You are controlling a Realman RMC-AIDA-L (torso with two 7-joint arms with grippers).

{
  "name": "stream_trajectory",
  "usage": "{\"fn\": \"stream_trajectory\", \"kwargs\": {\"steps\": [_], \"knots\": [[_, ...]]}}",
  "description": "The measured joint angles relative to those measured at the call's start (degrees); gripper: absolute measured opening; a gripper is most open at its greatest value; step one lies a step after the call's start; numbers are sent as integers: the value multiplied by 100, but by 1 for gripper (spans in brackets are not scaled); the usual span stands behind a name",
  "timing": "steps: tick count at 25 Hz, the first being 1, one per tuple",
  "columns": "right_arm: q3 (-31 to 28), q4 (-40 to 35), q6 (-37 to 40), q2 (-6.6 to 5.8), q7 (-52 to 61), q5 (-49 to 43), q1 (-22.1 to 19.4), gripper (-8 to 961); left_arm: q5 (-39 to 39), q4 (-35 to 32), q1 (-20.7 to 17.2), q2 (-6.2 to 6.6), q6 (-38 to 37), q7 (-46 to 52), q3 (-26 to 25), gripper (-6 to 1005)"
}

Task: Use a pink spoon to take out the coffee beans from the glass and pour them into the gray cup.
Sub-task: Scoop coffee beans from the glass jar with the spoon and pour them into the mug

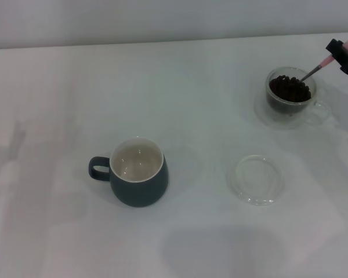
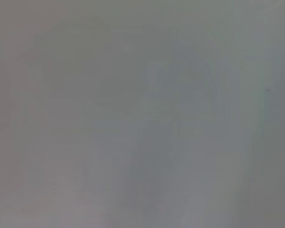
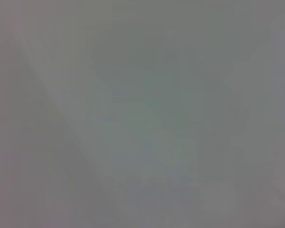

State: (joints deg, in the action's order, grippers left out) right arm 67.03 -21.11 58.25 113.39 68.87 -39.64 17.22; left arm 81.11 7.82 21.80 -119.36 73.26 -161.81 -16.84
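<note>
Head view: bright, even, diffuse light, slightly washed out; white desk near overexposed w/ low contrast vs back wall. Shadows soft & faint: pale one right of the rounded dark blue-grey mug, vague grey patches at lower centre & far left. Small highlights inside mug's cream interior. Clear double-walled glass cup shows plainly by its dark contents; shallow clear glass dish shows mainly as thin rim glints. Overall soft focus, mild. Left & right wrist views: uniform grey blur, no detail, only faint tonal streaks.
</note>
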Motion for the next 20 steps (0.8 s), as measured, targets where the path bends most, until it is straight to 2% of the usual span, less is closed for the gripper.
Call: {"fn": "stream_trajectory", "kwargs": {"steps": [10,20], "knots": [[59,19,-93,-158,1328,-162,-33,150,28,24,-57,0,50,0,-20,887],[14,27,-252,-128,2005,-185,-70,150,28,3,-21,9,61,0,-21,887]]}}
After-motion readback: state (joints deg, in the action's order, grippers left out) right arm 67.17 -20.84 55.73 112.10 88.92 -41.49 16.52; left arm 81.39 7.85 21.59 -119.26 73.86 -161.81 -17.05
